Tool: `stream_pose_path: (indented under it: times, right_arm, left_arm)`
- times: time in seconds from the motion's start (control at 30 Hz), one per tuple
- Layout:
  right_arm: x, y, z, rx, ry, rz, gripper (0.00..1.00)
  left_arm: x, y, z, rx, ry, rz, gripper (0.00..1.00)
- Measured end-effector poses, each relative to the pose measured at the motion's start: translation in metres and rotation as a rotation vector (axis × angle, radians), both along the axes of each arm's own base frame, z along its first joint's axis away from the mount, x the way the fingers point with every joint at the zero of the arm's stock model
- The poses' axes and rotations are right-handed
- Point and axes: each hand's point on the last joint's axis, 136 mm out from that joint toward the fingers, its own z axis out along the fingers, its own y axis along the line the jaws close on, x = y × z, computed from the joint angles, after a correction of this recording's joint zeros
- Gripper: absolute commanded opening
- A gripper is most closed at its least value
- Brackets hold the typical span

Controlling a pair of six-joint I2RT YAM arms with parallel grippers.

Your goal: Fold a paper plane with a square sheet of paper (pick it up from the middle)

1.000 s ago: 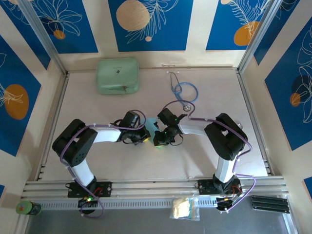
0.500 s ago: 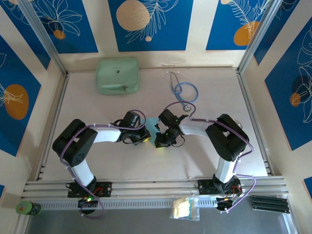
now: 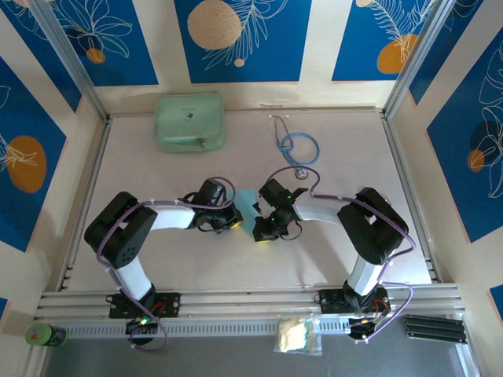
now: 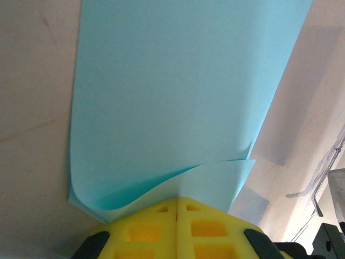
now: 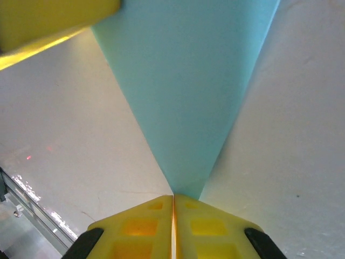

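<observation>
The light-blue sheet of paper point(image 3: 247, 206) is held just above the middle of the table between both grippers. In the left wrist view the paper point(image 4: 178, 91) lies in two layers, the lower edge curling. My left gripper point(image 4: 177, 200) is shut on that edge, its yellow pads pressed together. In the right wrist view the paper point(image 5: 188, 81) narrows to a point, and my right gripper point(image 5: 173, 197) is nearly shut on that tip. The left gripper's yellow finger point(image 5: 54, 21) shows at the top left there. From above, the left gripper point(image 3: 235, 219) and right gripper point(image 3: 261, 228) stand close together.
A mint-green rounded case point(image 3: 189, 122) sits at the back left. A blue-tubed stethoscope point(image 3: 297, 149) lies at the back, right of centre. Metal rails point(image 3: 251, 298) border the table's near edge, with a small bag point(image 3: 297, 335) and a green can point(image 3: 45, 336) beyond.
The right arm has swung its gripper slightly right and toward the near edge, its elbow shifting right. More of the blue paper now shows between the two grippers. The left arm has held still.
</observation>
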Motion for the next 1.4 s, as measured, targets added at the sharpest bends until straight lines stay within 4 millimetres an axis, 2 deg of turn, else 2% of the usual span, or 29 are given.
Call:
stream_pose_path:
  times: [0.3, 0.47, 0.53, 0.83, 1.13, 1.4]
  right_arm:
    - [0.0, 0.0, 0.001, -0.001, 0.0, 0.0, 0.1]
    - [0.012, 0.007, 0.027, 0.073, -0.076, -0.007, 0.11]
    - [0.017, 0.011, 0.032, 0.094, -0.096, -0.008, 0.1]
    - [0.019, 0.013, -0.001, 0.038, -0.039, -0.008, 0.09]
    - [0.02, 0.016, -0.002, 0.01, -0.017, -0.001, 0.04]
    - [0.02, 0.016, -0.003, -0.006, -0.008, 0.002, 0.03]
  left_arm:
    - [0.0, 0.0, 0.0, 0.0, 0.0, -0.001, 0.07]
    - [0.0, 0.0, 0.0, -0.001, 0.001, -0.002, 0.07]
    - [0.0, 0.0, 0.0, -0.002, -0.001, -0.004, 0.07]
    - [0.0, -0.001, 0.001, -0.004, -0.001, -0.006, 0.08]
    - [0.002, -0.004, 0.004, -0.009, -0.049, -0.043, 0.09]
    - [-0.011, -0.019, 0.013, -0.009, -0.126, -0.156, 0.07]
